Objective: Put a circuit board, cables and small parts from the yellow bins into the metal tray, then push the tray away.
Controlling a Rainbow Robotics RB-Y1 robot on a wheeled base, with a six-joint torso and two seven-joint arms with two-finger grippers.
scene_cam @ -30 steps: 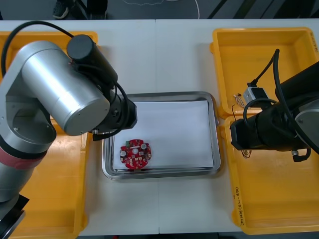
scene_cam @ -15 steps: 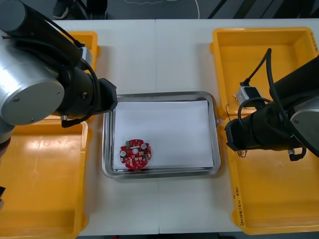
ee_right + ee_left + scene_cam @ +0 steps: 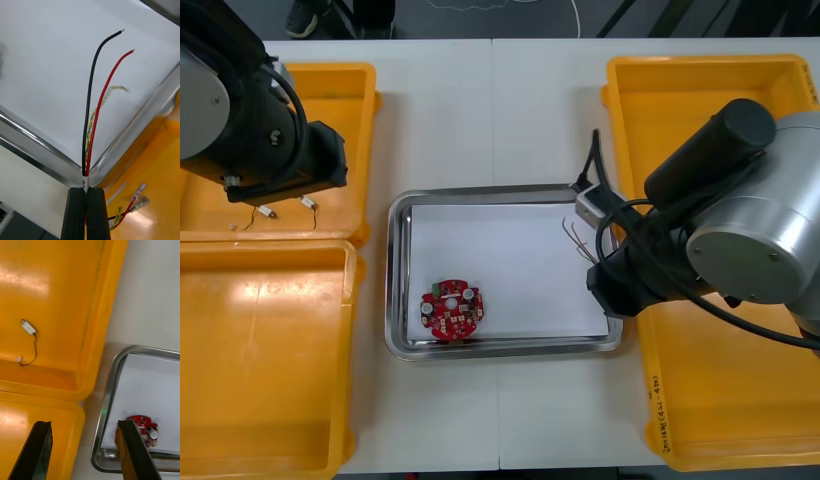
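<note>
circuit board (image 3: pixel 450 309) in tray (image 3: pixel 394 300), tray between bins (image 3: pixel 710 90), cables (image 3: pixel 86 161) over tray's right edge

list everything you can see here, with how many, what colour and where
table: one, light, under everything
yellow bins: four, two at each side of the table
metal tray: one, shiny rim, white inside, between the bins
circuit board: one, round, red, in the tray's near left corner
small metal parts: two, pale with thin leads, in the far left bin
cable bundle: one, black and red wires plus a twisted yellowish strand, free ends over the tray's right side, terminal end trailing over a right bin
left tool: one, black fingers, open, above the left bins beside the tray's left rim
right tool: one, black fingers, shut on the cable bundle at the tray's near right corner
</note>
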